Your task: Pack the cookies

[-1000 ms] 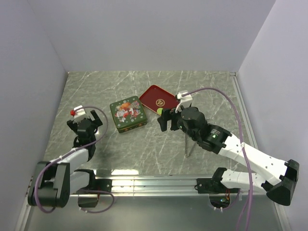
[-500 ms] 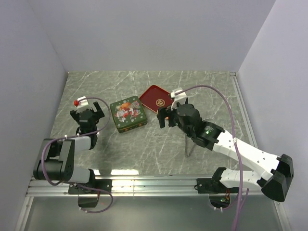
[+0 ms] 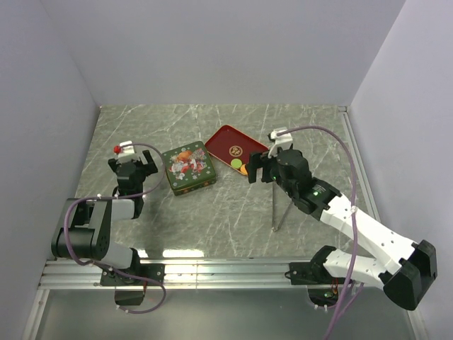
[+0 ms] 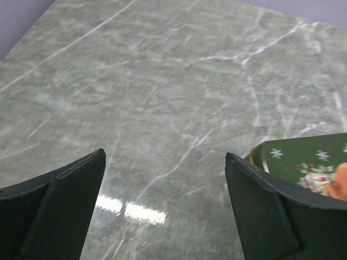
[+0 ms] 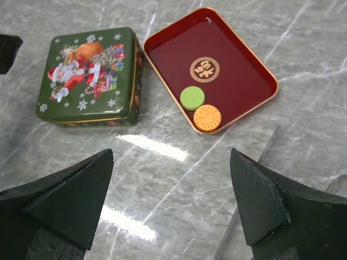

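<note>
Two cookies lie in the near corner of the red tray (image 5: 233, 54): a green round (image 5: 192, 98) and an orange round (image 5: 207, 117). From above, the green cookie (image 3: 236, 163) and the orange one (image 3: 243, 170) sit in the tray (image 3: 228, 142), just left of my right gripper (image 3: 259, 170). That right gripper (image 5: 171, 154) is open and empty over bare table, short of the tray. My left gripper (image 3: 132, 163) stands open and empty left of the closed green Christmas tin (image 3: 188, 168). In the left wrist view the tin (image 4: 303, 160) shows behind the gripper's (image 4: 165, 154) right finger.
The tin (image 5: 89, 76) lies close beside the tray's left edge. White walls close in the marble table (image 3: 212, 212) on the left, back and right. A thin grey streak (image 3: 277, 209) runs on the table under my right arm.
My right gripper has drawn back to the right off the tray, and the green and orange cookies now show in the tray's corner. The left gripper has edged farther from its base.
</note>
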{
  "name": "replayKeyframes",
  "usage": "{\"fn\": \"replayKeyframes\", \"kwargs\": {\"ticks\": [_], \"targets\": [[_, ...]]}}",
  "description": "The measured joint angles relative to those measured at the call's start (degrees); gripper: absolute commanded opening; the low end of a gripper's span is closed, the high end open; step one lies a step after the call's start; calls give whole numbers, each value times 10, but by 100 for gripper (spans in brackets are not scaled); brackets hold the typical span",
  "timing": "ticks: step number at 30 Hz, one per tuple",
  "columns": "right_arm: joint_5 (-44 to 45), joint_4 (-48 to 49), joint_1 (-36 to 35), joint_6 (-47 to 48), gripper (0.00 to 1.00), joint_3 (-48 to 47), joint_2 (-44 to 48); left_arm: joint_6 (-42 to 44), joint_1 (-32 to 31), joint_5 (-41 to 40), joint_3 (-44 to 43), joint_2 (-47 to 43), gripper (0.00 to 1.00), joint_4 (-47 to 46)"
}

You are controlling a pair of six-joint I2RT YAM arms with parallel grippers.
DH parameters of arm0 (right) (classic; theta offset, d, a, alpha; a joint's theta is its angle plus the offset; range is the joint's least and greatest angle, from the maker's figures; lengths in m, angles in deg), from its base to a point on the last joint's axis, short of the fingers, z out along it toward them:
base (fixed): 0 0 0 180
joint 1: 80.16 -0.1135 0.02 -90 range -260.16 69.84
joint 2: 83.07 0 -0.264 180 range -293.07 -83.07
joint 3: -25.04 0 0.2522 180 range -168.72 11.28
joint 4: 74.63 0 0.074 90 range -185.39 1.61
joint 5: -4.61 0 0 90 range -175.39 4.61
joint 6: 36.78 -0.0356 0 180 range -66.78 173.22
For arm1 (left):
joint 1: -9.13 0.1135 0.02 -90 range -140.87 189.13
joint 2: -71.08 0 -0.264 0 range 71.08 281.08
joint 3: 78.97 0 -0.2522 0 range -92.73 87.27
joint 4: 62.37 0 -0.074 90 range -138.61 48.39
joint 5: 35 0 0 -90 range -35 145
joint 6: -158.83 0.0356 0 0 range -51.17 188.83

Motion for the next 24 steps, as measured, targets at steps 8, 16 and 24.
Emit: {"fn": "replayKeyframes", "kwargs": {"ticks": [8, 16, 24], "targets": [[-20, 9, 19, -17, 98, 22, 32, 9, 21, 69, 65, 6, 99, -114], [-68, -9, 37, -23, 99, 1, 15, 10, 21, 84, 67, 9, 99, -142], [-16, 19, 80, -23, 100, -8, -5, 10, 21, 87, 67, 9, 100, -142]]}}
